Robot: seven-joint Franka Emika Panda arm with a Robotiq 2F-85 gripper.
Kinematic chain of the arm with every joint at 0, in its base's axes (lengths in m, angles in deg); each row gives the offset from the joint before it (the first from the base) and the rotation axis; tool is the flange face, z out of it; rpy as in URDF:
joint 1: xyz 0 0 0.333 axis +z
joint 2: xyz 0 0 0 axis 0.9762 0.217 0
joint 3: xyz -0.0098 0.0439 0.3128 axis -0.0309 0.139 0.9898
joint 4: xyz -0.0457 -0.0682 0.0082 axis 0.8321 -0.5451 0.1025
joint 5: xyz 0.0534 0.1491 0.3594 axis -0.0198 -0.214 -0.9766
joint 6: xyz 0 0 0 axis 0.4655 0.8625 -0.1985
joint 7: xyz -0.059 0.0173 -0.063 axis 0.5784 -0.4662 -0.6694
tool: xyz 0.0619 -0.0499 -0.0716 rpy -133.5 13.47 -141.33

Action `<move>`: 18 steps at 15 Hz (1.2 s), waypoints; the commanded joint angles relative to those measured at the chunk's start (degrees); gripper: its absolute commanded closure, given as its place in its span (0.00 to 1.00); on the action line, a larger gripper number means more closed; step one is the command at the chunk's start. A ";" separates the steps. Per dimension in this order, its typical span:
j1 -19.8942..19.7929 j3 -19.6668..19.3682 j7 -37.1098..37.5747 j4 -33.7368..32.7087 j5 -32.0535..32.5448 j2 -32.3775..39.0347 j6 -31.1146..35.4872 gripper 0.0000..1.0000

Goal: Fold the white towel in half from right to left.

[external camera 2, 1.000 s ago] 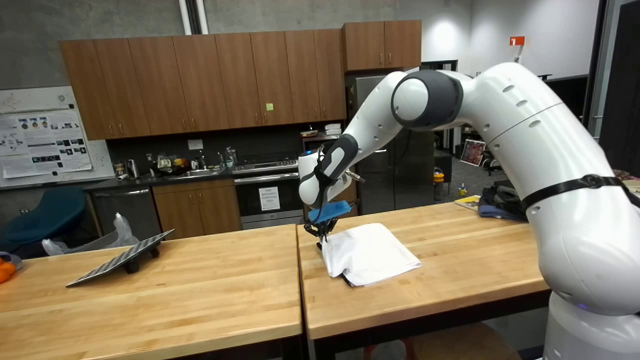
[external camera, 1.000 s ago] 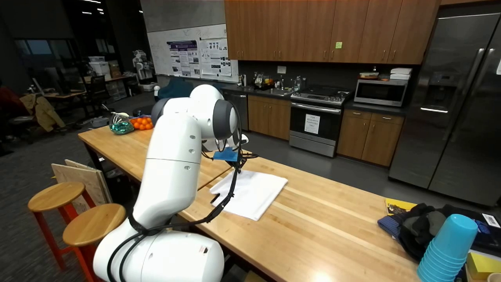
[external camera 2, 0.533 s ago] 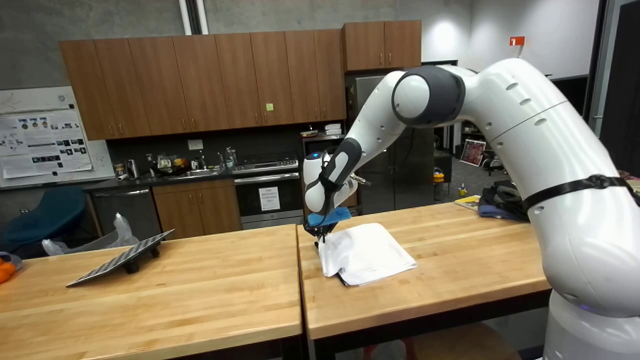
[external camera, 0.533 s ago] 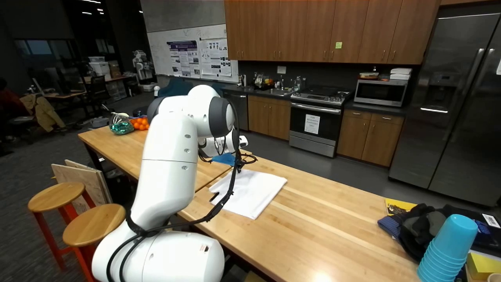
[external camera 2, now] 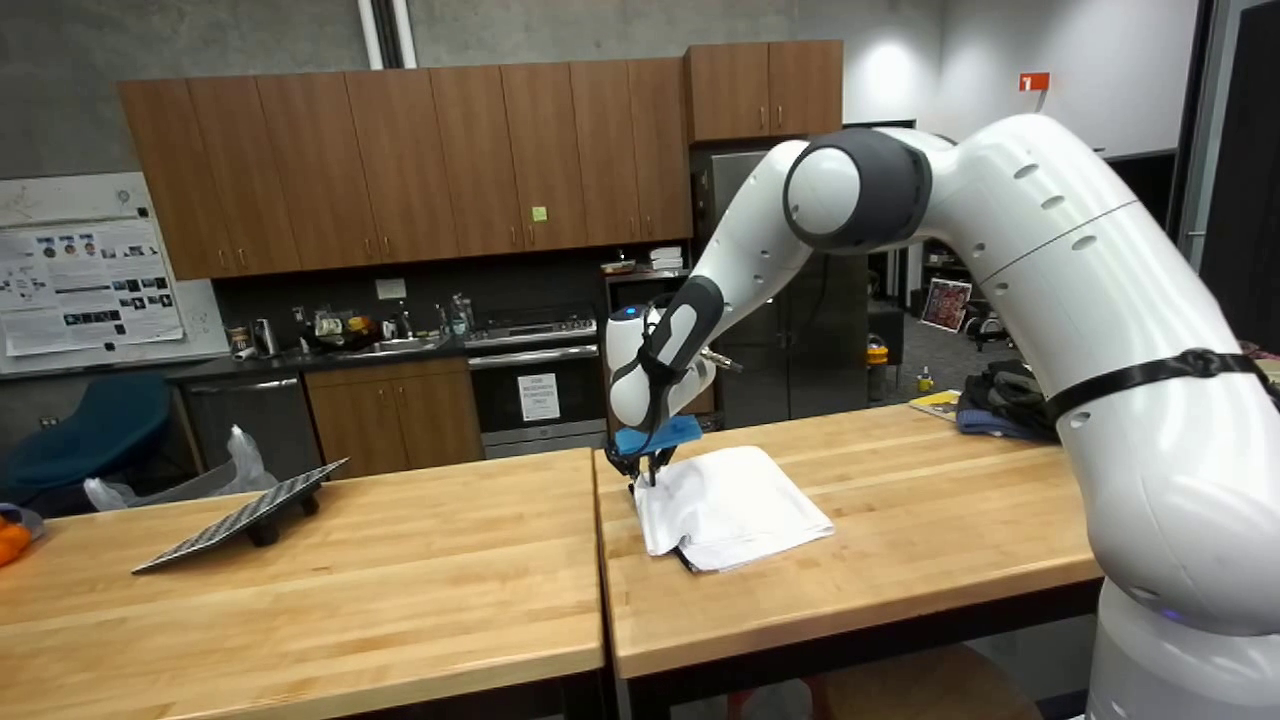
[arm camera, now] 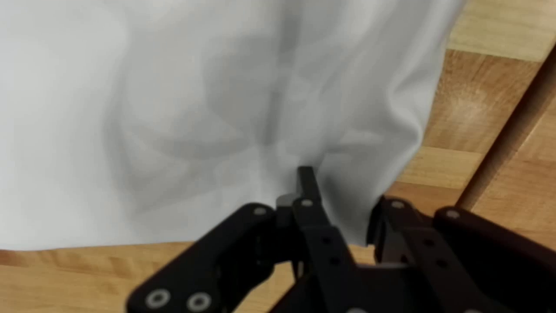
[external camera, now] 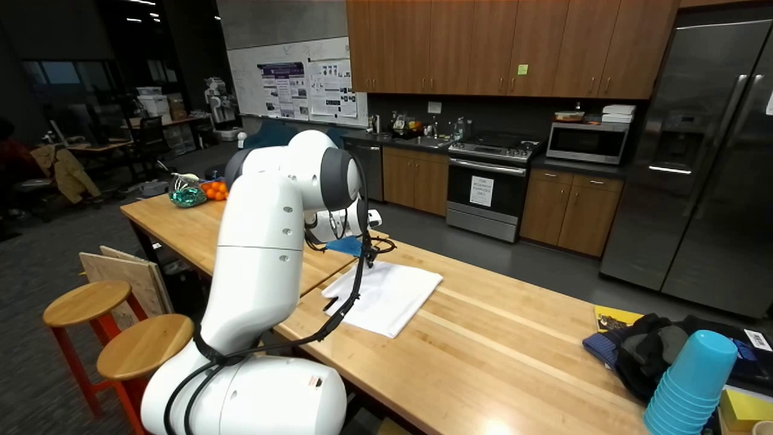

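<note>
I have my black two-fingered gripper [arm camera: 342, 193] parted — astride one corner of the white rectangular cloth towel [arm camera: 173, 108].

In an exterior view, the towel [external camera 2: 735, 510] lies on the worktop [external camera 2: 900, 520], just right of the seam [external camera 2: 603, 560], the hand [external camera 2: 644, 482] at its far left corner. Left of the seam sits the board [external camera 2: 232, 522]; the stove [external camera 2: 505, 395] stands behind, beyond the far edge.

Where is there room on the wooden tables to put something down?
There's bare tabletop between the white towel and the stacked blue cups. Another bare patch lies between the tilted patterned board and the tables' seam. It's crowded around the dark clothes, and at the towel's corner where the gripper is.
</note>
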 commanded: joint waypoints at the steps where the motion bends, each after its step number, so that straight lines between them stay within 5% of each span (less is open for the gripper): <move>1: 0.80 -0.88 -0.64 0.03 -0.93 -0.06 0.06 0.72; 6: 0.80 -0.88 -0.64 0.06 -0.93 -0.07 0.08 0.72; 7: 0.80 -0.88 -0.64 0.07 -0.93 -0.07 0.08 0.47; 10: 2.99 -1.12 -0.25 -2.22 0.54 -0.61 -2.12 0.37; 15: 8.08 -1.68 0.91 -6.92 4.68 -1.17 -4.14 0.04; 18: 9.68 -1.64 1.87 -6.36 5.96 -2.79 -4.74 0.00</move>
